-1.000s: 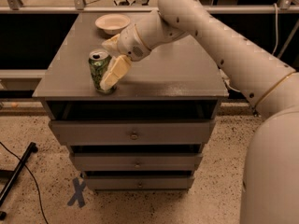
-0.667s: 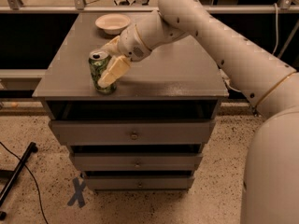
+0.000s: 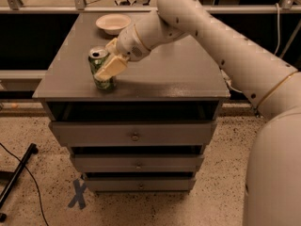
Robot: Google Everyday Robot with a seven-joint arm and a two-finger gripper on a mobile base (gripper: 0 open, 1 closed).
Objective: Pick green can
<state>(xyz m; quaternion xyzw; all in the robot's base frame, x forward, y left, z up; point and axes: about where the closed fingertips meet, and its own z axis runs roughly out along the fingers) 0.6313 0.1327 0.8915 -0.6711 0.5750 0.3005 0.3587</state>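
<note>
The green can [image 3: 98, 61], mottled green and white with a silver top, stands upright near the front left edge of the grey cabinet top [image 3: 164, 74]. My gripper [image 3: 105, 66] reaches in from the right and straddles the can. Its cream near finger [image 3: 112, 68] lies against the can's front side; the far finger is mostly hidden behind the can. The can's base still rests on the cabinet top.
A shallow white bowl [image 3: 113, 22] sits at the back of the cabinet top. The cabinet has several drawers [image 3: 134, 134] below. A railing runs behind it. A black stand leg [image 3: 16, 178] and a cable lie on the speckled floor at left.
The gripper has closed in around the can at the same spot and the can has not left the cabinet top.
</note>
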